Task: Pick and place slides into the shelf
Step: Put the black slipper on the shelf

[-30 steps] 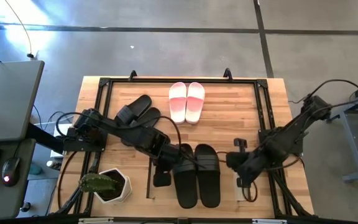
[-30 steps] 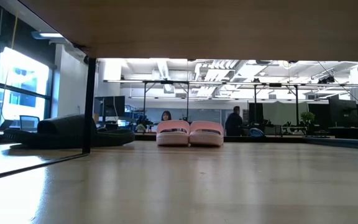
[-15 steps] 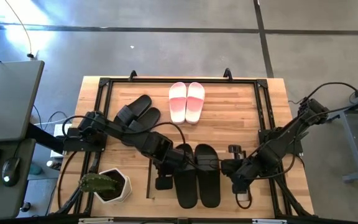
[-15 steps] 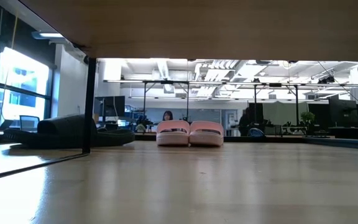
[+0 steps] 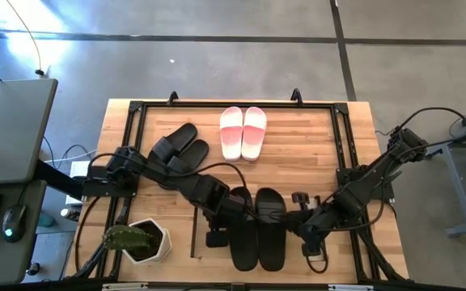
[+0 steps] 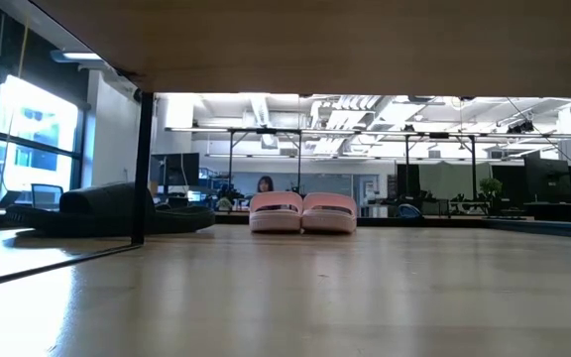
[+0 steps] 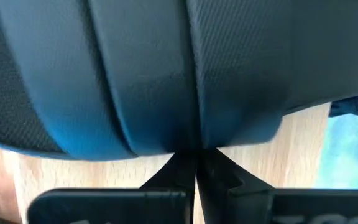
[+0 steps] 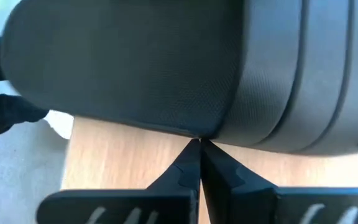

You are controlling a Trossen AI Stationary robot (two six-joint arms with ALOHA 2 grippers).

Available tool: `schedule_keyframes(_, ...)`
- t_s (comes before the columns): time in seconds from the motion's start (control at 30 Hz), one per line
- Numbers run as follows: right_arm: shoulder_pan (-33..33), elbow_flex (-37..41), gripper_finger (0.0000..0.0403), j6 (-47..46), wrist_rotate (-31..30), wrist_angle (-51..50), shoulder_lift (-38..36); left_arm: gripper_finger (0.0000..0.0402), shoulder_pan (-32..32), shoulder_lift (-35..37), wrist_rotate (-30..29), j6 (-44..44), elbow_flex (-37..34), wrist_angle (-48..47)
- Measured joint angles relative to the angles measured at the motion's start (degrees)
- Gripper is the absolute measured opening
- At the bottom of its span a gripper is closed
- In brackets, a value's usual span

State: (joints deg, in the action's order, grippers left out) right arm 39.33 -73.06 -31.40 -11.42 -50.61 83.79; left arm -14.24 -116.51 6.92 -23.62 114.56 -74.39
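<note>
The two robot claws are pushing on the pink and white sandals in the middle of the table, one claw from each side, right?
Not quite. The high view shows the left gripper and right gripper, both shut, pressing from each side on the pair of black slide sandals near the table's front. The pink-and-white sandals sit untouched at the back.
</note>
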Motion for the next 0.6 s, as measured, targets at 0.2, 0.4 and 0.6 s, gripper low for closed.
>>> schedule_keyframes(0.2, -0.07, 0.0, 0.0, 1.45, 0.86, 1.18, 0.0, 0.0, 0.0, -0.07, -0.33, 0.66, -0.02, 0.42)
schedule_keyframes(0.4, -0.83, 0.0, 0.0, 1.45, 0.96, 1.07, 0.0, 0.0, 0.0, -0.07, -1.44, 0.83, -0.02, -0.31)
schedule_keyframes(0.6, -1.11, 0.0, 0.0, 1.42, 0.87, 0.56, -0.01, 0.0, 0.02, -0.07, -4.04, 0.83, -0.02, -2.34)
